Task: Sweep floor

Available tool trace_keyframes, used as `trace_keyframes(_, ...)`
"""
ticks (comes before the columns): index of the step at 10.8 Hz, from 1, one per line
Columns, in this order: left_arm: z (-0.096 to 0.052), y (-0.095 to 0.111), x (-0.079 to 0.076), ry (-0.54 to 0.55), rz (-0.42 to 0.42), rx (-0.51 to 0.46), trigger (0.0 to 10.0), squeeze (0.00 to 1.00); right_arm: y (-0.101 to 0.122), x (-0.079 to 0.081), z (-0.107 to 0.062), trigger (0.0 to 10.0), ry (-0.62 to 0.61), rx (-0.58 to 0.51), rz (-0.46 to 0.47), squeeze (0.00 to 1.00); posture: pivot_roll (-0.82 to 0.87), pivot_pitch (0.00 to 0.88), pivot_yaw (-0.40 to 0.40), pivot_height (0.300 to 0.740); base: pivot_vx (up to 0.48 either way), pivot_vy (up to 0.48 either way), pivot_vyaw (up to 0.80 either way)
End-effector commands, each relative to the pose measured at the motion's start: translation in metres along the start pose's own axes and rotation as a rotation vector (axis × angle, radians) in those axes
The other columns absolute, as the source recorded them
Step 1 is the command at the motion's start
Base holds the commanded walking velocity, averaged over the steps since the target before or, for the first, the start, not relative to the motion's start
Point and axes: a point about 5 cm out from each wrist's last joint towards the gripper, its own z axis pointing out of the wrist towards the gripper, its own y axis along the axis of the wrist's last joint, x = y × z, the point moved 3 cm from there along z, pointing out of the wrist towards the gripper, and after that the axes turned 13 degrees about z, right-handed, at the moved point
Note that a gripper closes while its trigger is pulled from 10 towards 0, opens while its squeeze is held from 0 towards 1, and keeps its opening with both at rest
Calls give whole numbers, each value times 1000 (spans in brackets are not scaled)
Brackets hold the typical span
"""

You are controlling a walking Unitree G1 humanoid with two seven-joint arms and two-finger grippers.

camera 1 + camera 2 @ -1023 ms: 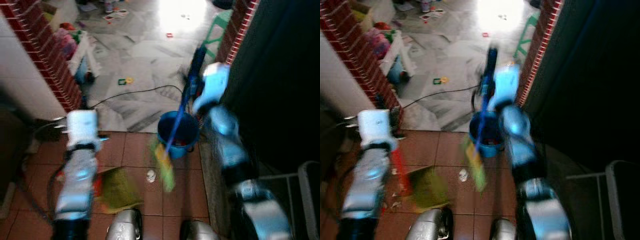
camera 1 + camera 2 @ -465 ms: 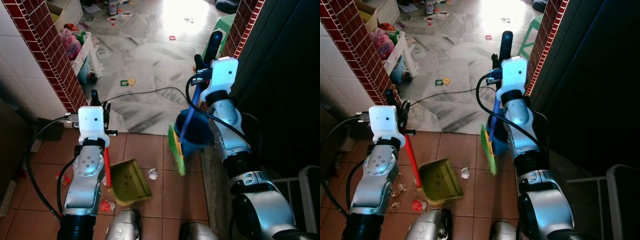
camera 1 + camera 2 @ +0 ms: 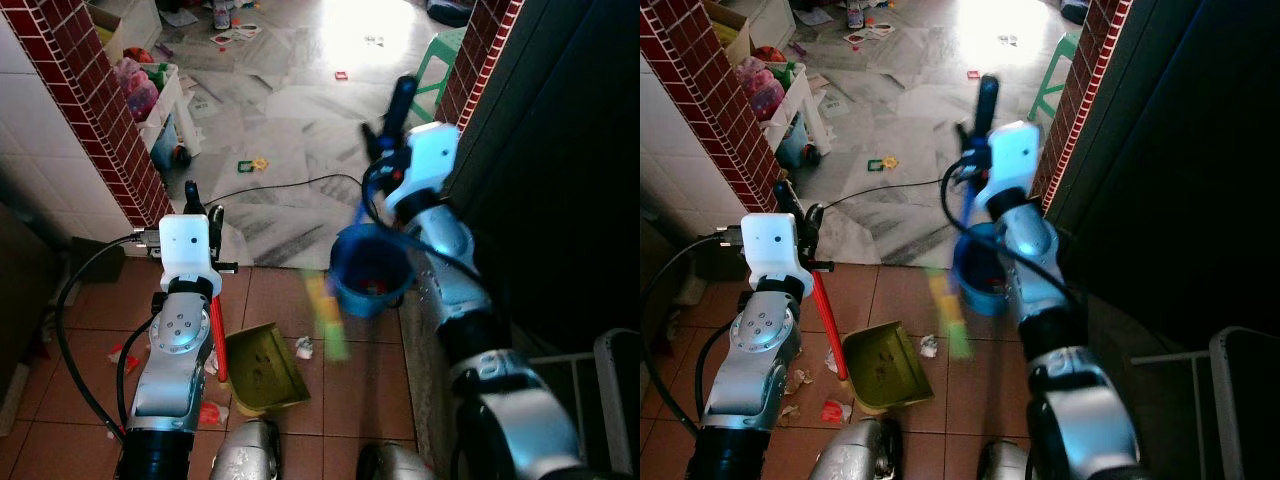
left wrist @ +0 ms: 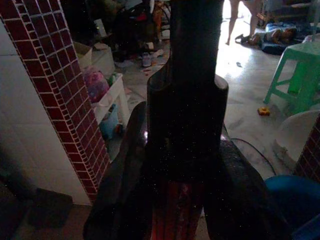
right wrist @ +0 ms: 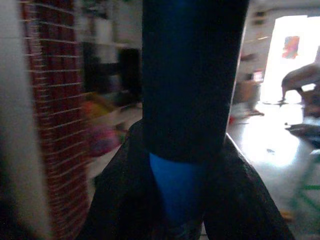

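Left gripper point(image 3: 198, 200) closed around the red handle point(image 3: 218, 340) of a yellow-green dustpan point(image 3: 264, 367); in the left wrist view the two black fingers point(image 4: 122, 185) clamp the red shaft with its dark grip end standing up between them. Dustpan sits flat on the terracotta tile floor point(image 3: 360, 370), mouth toward the right, handle rising near upright to the gripper. Right gripper point(image 3: 385, 130) clamped on the blue handle of a broom point(image 3: 365, 200); right wrist view shows the fingers point(image 5: 120, 200) pressed to either side of the blue shaft under its black grip. Broom slants down and to the left from the raised right arm; its green-yellow head point(image 3: 328, 315) is blurred, just right of the dustpan and near a scrap of white paper point(image 3: 303, 348) lying at the dustpan's open edge. Cannot tell whether the head touches the floor. Blue bucket point(image 3: 370, 270) stands at the edge of the tiles against the wall, beside the broom shaft. Red and white litter point(image 3: 210, 410) lies around the left arm's base. Beyond the tiles, a marble floor point(image 3: 290, 110) with a black cable point(image 3: 280, 185), scattered toys, a green stool point(image 3: 440, 60), and red brick pillars point(image 3: 100, 110) on both sides.
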Motion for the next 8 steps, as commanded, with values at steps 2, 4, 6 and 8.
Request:
trace_keyframes(2,1,9,4,18,5,-41,10000,0,4,3,-4,10000,53,-2,-23,0,31,11,-6,740,0,0,0)
trace_keyframes(4,2,7,4,21,6,-29,10000,0,-6,-1,-26,10000,108,83,-26,0,19,14,-1,740,0,0,0)
trace_keyframes(6,5,4,1,16,19,-7,10000,0,-7,-11,-42,10000,87,115,-48,0,16,22,-9,740,0,0,0)
trace_keyframes(8,7,9,2,7,48,-24,10000,0,-8,-2,-43,10000,95,129,-30,0,7,38,-2,740,0,0,0)
